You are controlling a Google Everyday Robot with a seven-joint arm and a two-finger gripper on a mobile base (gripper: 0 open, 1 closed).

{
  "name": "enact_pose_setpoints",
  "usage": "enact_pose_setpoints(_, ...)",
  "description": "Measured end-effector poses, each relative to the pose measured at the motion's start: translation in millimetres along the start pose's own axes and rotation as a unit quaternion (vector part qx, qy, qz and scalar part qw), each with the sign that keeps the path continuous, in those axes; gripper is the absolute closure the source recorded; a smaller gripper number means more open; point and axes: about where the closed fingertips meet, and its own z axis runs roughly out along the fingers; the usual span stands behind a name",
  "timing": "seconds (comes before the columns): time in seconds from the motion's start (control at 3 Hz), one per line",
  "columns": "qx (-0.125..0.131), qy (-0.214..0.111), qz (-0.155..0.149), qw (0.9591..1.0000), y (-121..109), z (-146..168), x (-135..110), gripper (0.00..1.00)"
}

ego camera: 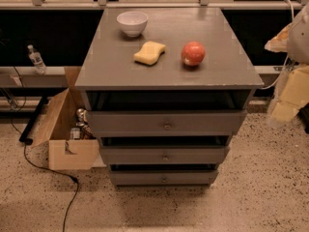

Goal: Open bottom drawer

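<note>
The grey cabinet (164, 74) stands in the middle of the camera view with three drawers. The bottom drawer (145, 178) is the lowest and narrowest front, with a small round knob (164, 180) at its middle and a dark gap above it. The middle drawer (145, 155) and the top drawer (135, 123) sit above it, each front standing a little further forward. My gripper (286, 103) is a pale yellowish shape at the right edge of the view. It is to the right of the cabinet and higher than the cabinet top, apart from all the drawers.
A white bowl (132, 22), a yellow sponge (149, 52) and a red apple (193, 53) lie on the cabinet top. An open cardboard box (65, 144) with items stands on the floor to the left. A black cable (48, 170) runs past it. A water bottle (35, 59) stands on the left ledge.
</note>
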Motion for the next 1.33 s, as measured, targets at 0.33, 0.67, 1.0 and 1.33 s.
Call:
enact_pose_setpoints(0.33, 0.000, 0.000, 0.000, 1.0000, 0, 0, 0, 0.00)
enact_pose_setpoints(0.67, -0.018, -0.017, -0.007, 0.9997, 6, 24, 4, 0.00)
enact_pose_setpoints(1.0, -0.054, -0.051, -0.017, 0.9971, 27, 82, 4, 0.00)
enact_pose_setpoints(1.33, -0.097, -0.087, -0.011, 0.9914, 56, 161, 1, 0.00)
